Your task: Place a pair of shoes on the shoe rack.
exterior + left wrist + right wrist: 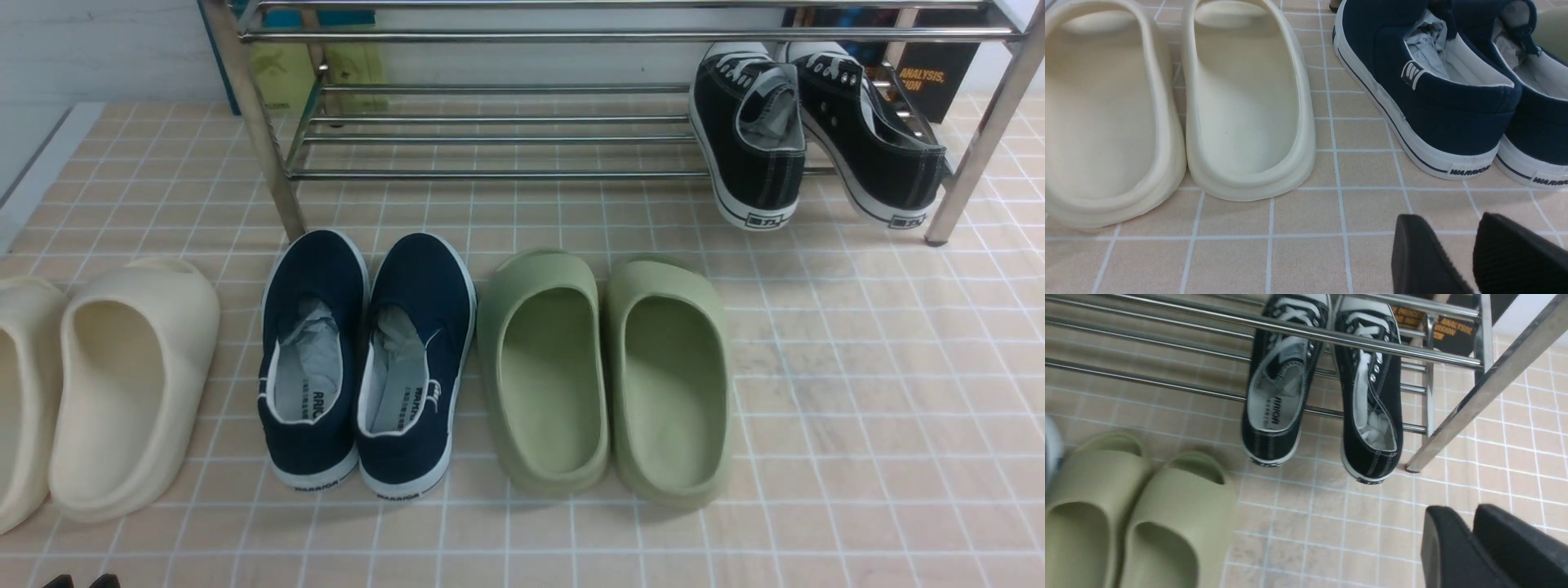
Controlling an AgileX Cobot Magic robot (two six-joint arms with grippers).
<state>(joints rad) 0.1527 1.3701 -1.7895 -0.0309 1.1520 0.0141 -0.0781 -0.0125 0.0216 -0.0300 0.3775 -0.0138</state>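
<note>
The right pincer (1472, 522) is nearly closed, empty. Beyond it, black canvas sneakers (1372, 457) sit on the chrome shoe rack's (1106, 375) lower shelf near its right end, heels overhanging the front edge; probably light, soft-sided, best gripped at the heel.

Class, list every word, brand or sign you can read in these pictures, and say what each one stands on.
"WARRIOR": heel of a navy slip-on
"ARIOR", start unclear: insole of a black sneaker
"ANALYSIS": dark box or book behind the rack
Too small or blurred: the sneakers' heel labels, small print on the insoles, and the other orange lettering.
</note>
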